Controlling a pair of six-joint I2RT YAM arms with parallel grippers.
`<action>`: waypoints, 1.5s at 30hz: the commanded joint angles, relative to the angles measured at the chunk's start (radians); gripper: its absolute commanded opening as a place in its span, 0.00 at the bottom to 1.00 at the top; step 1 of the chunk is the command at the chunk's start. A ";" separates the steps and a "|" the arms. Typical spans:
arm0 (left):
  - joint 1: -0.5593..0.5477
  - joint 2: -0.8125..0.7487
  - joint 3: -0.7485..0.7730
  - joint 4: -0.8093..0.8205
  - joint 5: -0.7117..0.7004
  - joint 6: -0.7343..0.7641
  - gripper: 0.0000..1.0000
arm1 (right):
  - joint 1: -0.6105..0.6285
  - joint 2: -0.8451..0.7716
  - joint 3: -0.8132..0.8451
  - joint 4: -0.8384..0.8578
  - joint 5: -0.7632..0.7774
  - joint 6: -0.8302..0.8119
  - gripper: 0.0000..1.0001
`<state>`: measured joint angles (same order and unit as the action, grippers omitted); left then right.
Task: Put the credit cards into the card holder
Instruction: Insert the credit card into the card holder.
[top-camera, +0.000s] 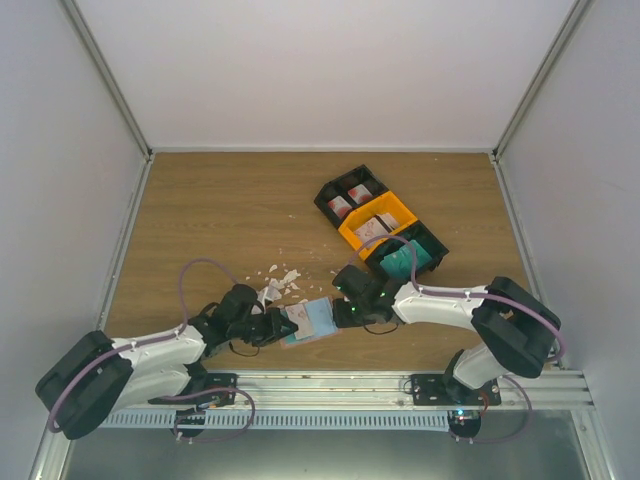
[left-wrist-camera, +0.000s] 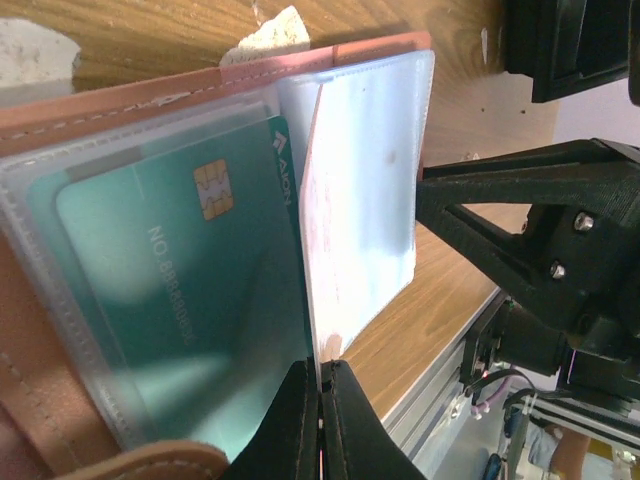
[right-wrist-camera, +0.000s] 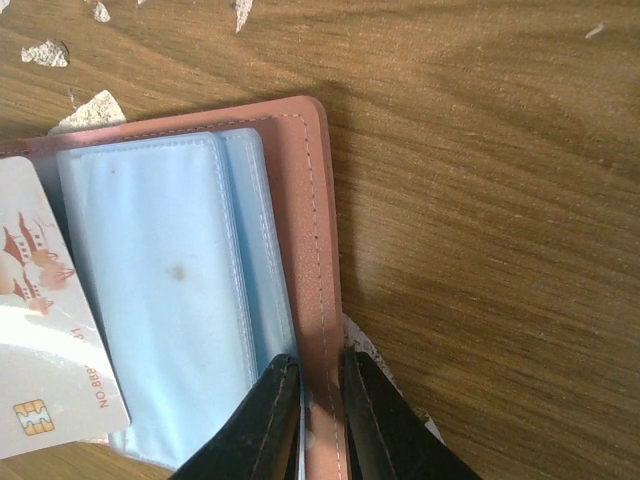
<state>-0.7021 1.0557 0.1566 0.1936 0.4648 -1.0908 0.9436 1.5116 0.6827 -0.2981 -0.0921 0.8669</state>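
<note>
- While the left arm lies low on the left side of the wooden table (top-camera: 200, 215), the left gripper (top-camera: 272, 326) has its two fingers pinched tight on the thin edge of one white card (right-wrist-camera: 45, 340)
- That white card has red drawings and a gold chip, and it lies tilted across the see-through pockets (right-wrist-camera: 160, 300)
- One card holder (right-wrist-camera: 312, 230) lies open and flat on the table near the front edge, right between the two grippers; it is pink with a stitched edge
- One teal card (left-wrist-camera: 180, 300) sits all the way inside a pocket of the card holder, with its gold chip showing through the plastic
- So two cards are at the card holder: one teal and one white
- The right gripper (right-wrist-camera: 318, 368) has its two fingers part open around the pink cover at the right edge of the card holder
- Many small white crumbs (top-camera: 280, 280) lie on the table just behind the card holder, and some touch its edge; they are too small to count
- Three bins stand in a slanted row farther back on the right: one black bin (top-camera: 325, 193), one orange bin (top-camera: 405, 212) in the middle, and one more black bin (top-camera: 437, 245) nearest the right arm
- Red-and-white, pale and teal cards show inside the bins, but I cannot tell how many
</note>
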 joint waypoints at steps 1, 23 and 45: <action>0.007 0.029 -0.029 0.096 0.022 -0.005 0.00 | 0.017 0.067 -0.051 -0.104 0.017 -0.011 0.14; 0.015 -0.027 -0.075 0.081 0.021 -0.063 0.00 | 0.017 0.069 -0.058 -0.089 0.011 -0.019 0.14; 0.018 0.161 -0.100 0.237 0.011 -0.138 0.04 | 0.017 0.083 -0.056 -0.062 0.005 -0.014 0.14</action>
<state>-0.6891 1.2034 0.0818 0.4427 0.5297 -1.2053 0.9436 1.5272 0.6815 -0.2493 -0.0940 0.8608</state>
